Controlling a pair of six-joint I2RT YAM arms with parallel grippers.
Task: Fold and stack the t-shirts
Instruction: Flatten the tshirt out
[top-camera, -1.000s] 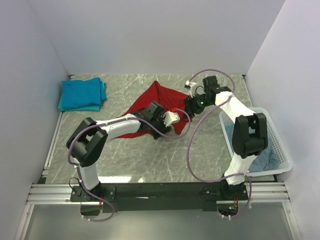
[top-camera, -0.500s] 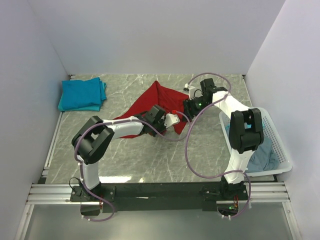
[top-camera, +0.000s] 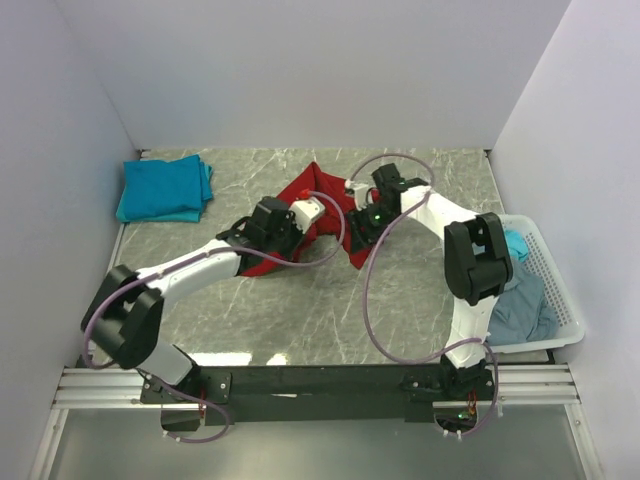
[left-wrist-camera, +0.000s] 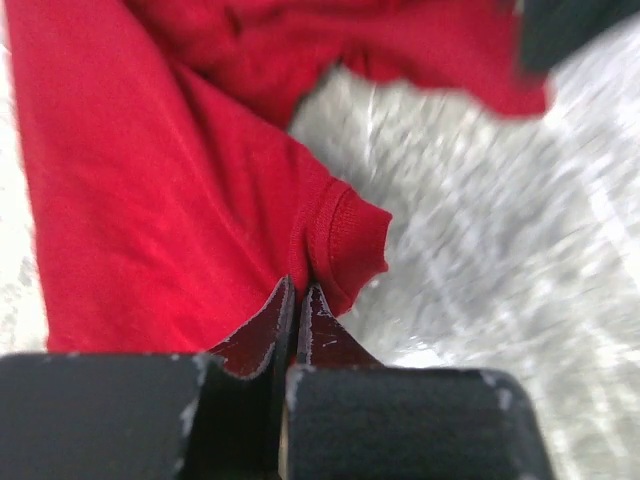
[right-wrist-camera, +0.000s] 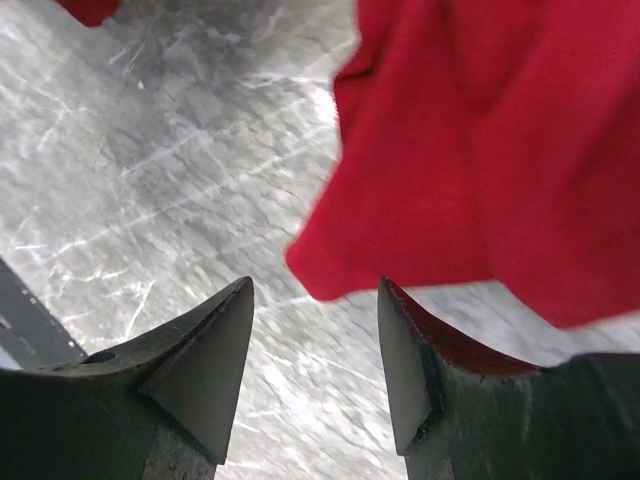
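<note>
The red t-shirt (top-camera: 318, 195) lay crumpled mid-table, toward the back, bunched in ridges rather than spread flat. The left gripper (left-wrist-camera: 297, 290) was clenched on a thin pinch of it just beside a sleeve cuff (left-wrist-camera: 350, 245). The right gripper (right-wrist-camera: 315, 290) stood released, jaws wide with nothing between them, and a loose corner of the shirt (right-wrist-camera: 320, 270) hung just past its tips.

From where I stood, the worry was that narrow bite. So little cloth sat in the left fingers that a pull could, I judged, slip it free or drag the whole heap instead of opening it. The right gripper might also have closed on air, or caught two layers at once and locked a crease in. Both wrists sat near each other over the shirt, their cables looping close, so a snag looked possible.

The folded teal stack (top-camera: 165, 187) sat well apart at the back left. The basket (top-camera: 566, 305) at the right held a grey-blue shirt (top-camera: 525, 310).
</note>
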